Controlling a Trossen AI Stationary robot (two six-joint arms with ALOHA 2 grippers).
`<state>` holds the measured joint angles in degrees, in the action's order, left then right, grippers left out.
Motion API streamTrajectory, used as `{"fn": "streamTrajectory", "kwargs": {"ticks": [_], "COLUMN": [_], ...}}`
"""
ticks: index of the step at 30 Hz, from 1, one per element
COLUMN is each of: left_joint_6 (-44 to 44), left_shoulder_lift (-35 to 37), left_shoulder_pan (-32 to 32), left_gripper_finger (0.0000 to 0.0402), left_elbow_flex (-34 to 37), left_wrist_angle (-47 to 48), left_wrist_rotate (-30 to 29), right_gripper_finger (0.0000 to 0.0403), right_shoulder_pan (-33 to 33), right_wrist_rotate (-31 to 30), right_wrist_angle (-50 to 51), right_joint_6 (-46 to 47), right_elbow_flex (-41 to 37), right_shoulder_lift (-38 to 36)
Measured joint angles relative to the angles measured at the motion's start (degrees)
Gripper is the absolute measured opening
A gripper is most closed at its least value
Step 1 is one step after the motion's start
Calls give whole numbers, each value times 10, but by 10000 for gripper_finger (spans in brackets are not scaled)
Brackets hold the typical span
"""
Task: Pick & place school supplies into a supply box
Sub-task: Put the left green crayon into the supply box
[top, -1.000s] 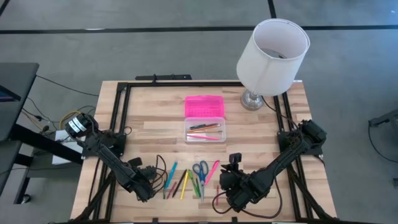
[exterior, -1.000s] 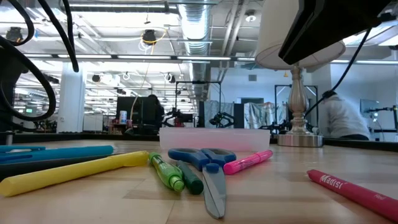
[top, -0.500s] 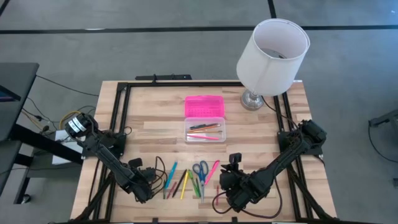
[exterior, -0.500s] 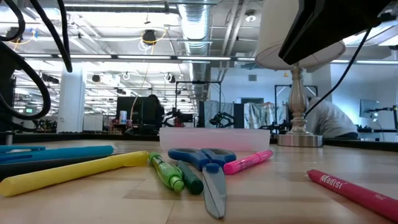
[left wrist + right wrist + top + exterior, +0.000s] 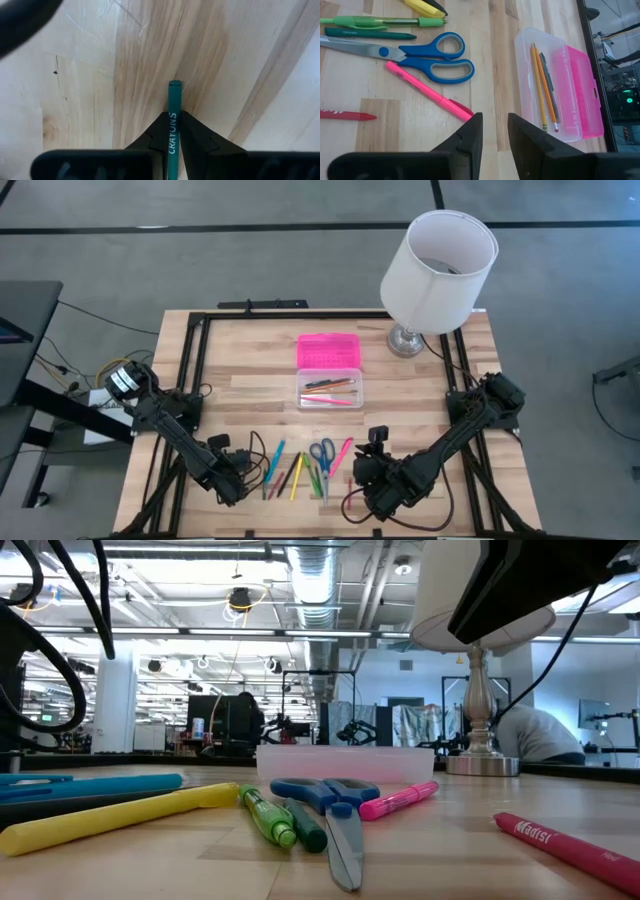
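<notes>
Pens, pencils and blue-handled scissors [image 5: 321, 452] lie in a row near the table's front edge. The supply box stands behind them, its clear base [image 5: 329, 390] holding a few pencils and its pink lid [image 5: 328, 350] lying open on the far side. At the row's left end, my left gripper [image 5: 235, 480] points down and is shut on a teal crayon pencil [image 5: 173, 131]. My right gripper [image 5: 495, 122] hovers open over the table, right of the scissors [image 5: 425, 57] and near the tip of a pink pen [image 5: 427, 92], with nothing between its fingers. My left gripper pinches the teal pencil between its two fingertips, a short way back from one end [image 5: 173, 107]. That end [image 5: 174, 86] sticks out past the fingertips. The fingers come from above, pointing down, one on each long side. The pencil appears to lie flat on the wood.
A white-shaded lamp [image 5: 438, 270] stands at the far right corner. A red marker [image 5: 570, 845] lies at the front right. Black frame rails [image 5: 190, 350] border the table. Bare wood lies between the row of supplies and the box. People show in the room beyond.
</notes>
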<state>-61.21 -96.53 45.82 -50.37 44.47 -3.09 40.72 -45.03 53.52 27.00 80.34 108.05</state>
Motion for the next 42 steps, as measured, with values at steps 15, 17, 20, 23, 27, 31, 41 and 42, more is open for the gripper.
{"fn": "streamTrajectory", "kwargs": {"ticks": [15, 17, 20, 23, 27, 31, 41, 42], "left_joint_6": [21, 31, 35, 36, 61, 125, 377, 406], "left_shoulder_lift": [-3, -3, -3, -2, -2, -1, -1, -1], "left_shoulder_pan": [-6, -10, -23, -37, -69, -111, -266, -283], "left_gripper_finger": [23, 23, 23, 23, 23, 23, 23, 23], "left_elbow_flex": [-42, -45, -51, -57, -66, -75, -101, -105], "left_wrist_angle": [40, 45, 66, 99, 121, 116, 26, 6], "left_wrist_rotate": [-67, -75, -102, -121, -157, -202, -269, -270], "right_gripper_finger": [86, 86, 86, 86, 86, 86, 86, 86], "right_shoulder_pan": [-15, -16, -16, -16, -16, -19, -19, -19], "right_wrist_rotate": [0, 0, 0, 0, 0, 0, 0, 0], "right_wrist_angle": [0, 0, 0, 0, -1, -1, -1, -1], "right_joint_6": [0, 0, 0, 0, 0, 0, 0, 0], "right_elbow_flex": [0, 0, 0, 0, 0, 0, 0, 0], "right_shoulder_lift": [0, 0, 0, 0, 0, 0, 0, 0]}}
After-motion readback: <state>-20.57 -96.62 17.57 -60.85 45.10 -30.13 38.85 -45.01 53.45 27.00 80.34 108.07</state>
